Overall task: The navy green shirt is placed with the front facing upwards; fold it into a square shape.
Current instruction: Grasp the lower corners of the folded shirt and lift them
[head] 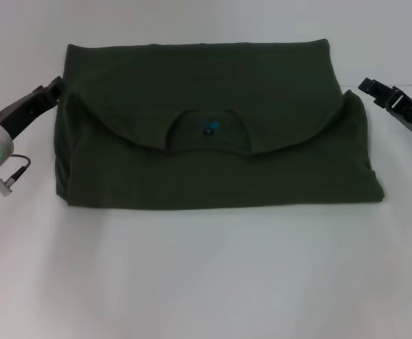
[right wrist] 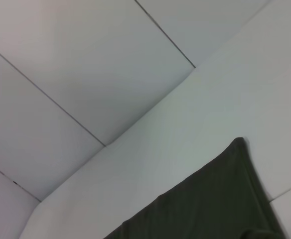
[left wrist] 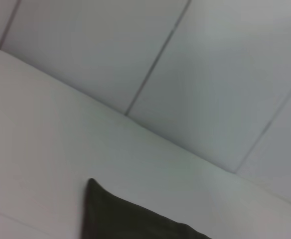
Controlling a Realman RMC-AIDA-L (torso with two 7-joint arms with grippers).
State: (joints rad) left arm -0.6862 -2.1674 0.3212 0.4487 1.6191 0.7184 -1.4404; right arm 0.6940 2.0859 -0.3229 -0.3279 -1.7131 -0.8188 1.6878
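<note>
Shirt [head: 213,127] lies flat mid-table [head: 206,282], folded into a wide rectangle. Left gripper [head: 51,92] sits at the shirt's 9 o'clock edge, tip just beside the upper-left corner; contact can't be confirmed. Right gripper [head: 379,90] at 3 o'clock, near the upper-right edge, small gap to the cloth. Neither is holding fabric; whether either gripper's fingers are released or clenched, can't tell.

Head view shows the whole shirt and both arms. Left wrist view shows only one pointed shirt corner [left wrist: 125,219] on the table plus the panelled wall [left wrist: 210,74]; right wrist view shows a larger wedge of cloth [right wrist: 210,204], no fingers in either.

Shirt: dark olive, collar opening with dark label [head: 208,129] facing up at centre, a curved folded edge running out to both sides of it, bottom edge straight.
</note>
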